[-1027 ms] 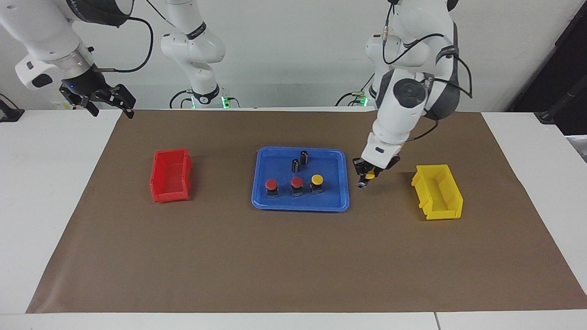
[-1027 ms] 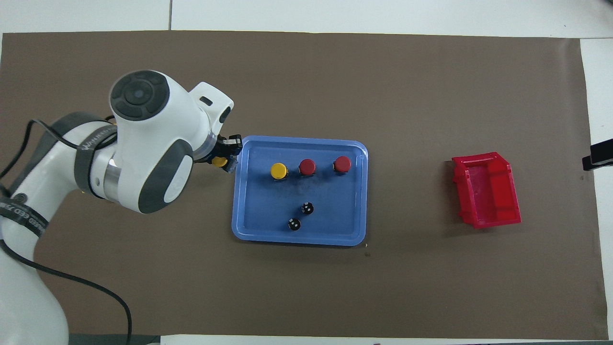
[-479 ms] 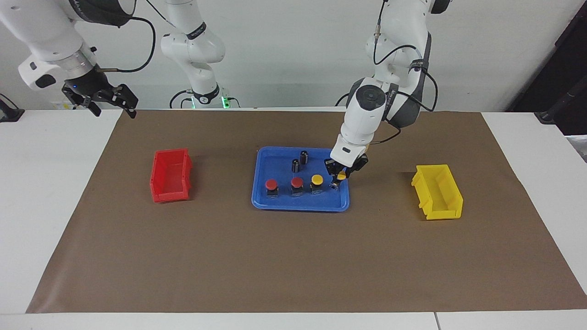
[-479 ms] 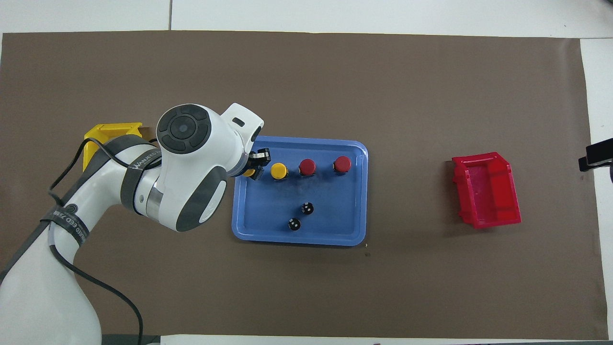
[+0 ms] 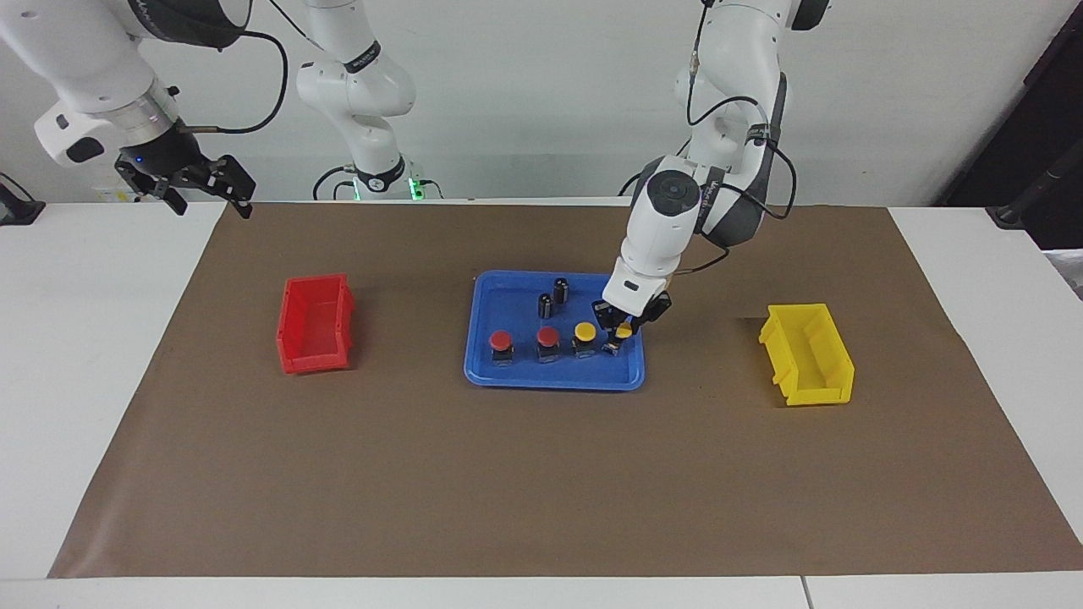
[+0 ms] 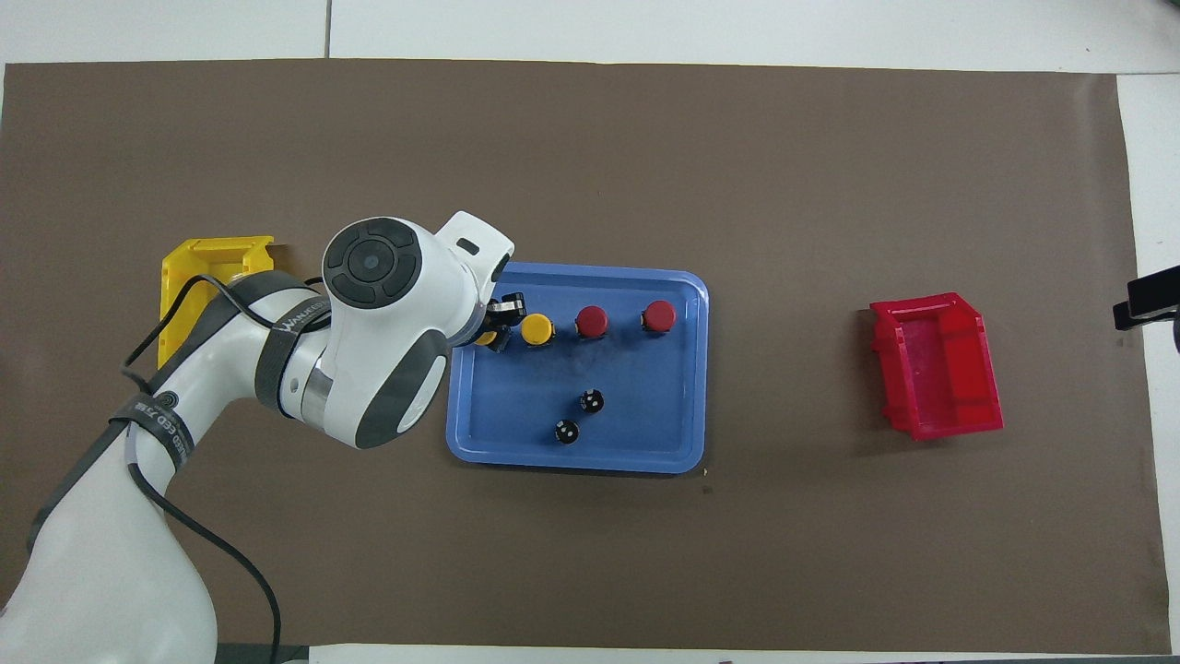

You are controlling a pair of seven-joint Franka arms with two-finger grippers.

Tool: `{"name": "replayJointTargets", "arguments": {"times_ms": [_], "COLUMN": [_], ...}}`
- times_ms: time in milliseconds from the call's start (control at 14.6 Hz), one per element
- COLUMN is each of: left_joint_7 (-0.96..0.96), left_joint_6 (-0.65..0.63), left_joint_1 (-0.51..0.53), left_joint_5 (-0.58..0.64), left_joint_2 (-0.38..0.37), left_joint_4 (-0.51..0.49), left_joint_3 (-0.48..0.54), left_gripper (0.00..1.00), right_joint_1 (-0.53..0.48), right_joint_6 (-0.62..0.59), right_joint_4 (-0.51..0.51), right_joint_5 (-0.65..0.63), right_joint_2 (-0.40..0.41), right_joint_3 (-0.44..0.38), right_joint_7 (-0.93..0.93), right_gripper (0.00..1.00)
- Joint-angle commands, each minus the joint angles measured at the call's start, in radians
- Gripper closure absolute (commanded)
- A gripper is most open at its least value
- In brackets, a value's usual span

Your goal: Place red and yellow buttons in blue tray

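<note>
Left pincer (image 5: 622, 331) clamped on fourth button, yellow (image 5: 623, 331), low over blue tray (image 5: 554, 379) at row end, beside placed yellow button (image 5: 585, 331). Two red buttons (image 5: 502, 340) in tray. Right pincer (image 5: 182, 188) open, waiting. Risk: release before base seats; button topples or knocks neighbour.

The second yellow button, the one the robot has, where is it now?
In the facing view the second yellow button is gripped by the left gripper, low inside the blue tray, beside the other yellow button at the tray's end toward the yellow bin.
</note>
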Motion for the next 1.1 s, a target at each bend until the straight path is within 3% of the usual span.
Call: {"name": "replayJointTargets", "arguments": {"times_ms": [0,205,342,411,753,1027], "left_joint_7": [0.0,0.006,0.073,0.125,0.377,0.523], "left_joint_6": [0.016,-0.033,-0.126,-0.195,-0.562,-0.617], "left_joint_1": [-0.014,-0.014,0.001,0.012,0.136,0.255], "left_joint_5": [-0.02,-0.017,-0.013,-0.011,0.033,0.029], "left_joint_2": [-0.01,-0.013,-0.029,-0.051,-0.089,-0.195], "left_joint_4": [-0.017,0.012,0.047,0.074,0.271,0.263], "left_joint_3": [0.015,0.017,0.02,0.023,0.026,0.028], "left_gripper": [0.48,0.21,0.04,0.0,0.0,0.0], "right_joint_1": [-0.009,-0.009,-0.009,-0.009,-0.009,-0.009], "right_joint_6": [-0.013,-0.014,-0.014,-0.014,-0.013,-0.013], "right_joint_4": [-0.006,-0.006,-0.006,-0.006,-0.006,-0.006], "right_joint_5": [0.01,0.01,0.01,0.01,0.01,0.01], "right_joint_2": [-0.013,-0.013,-0.013,-0.013,-0.013,-0.013], "right_joint_3": [0.006,0.006,0.006,0.006,0.006,0.006], "right_joint_7": [-0.018,-0.018,-0.018,-0.018,-0.018,-0.018], "right_gripper": [0.0,0.0,0.0,0.0,0.0,0.0]}}
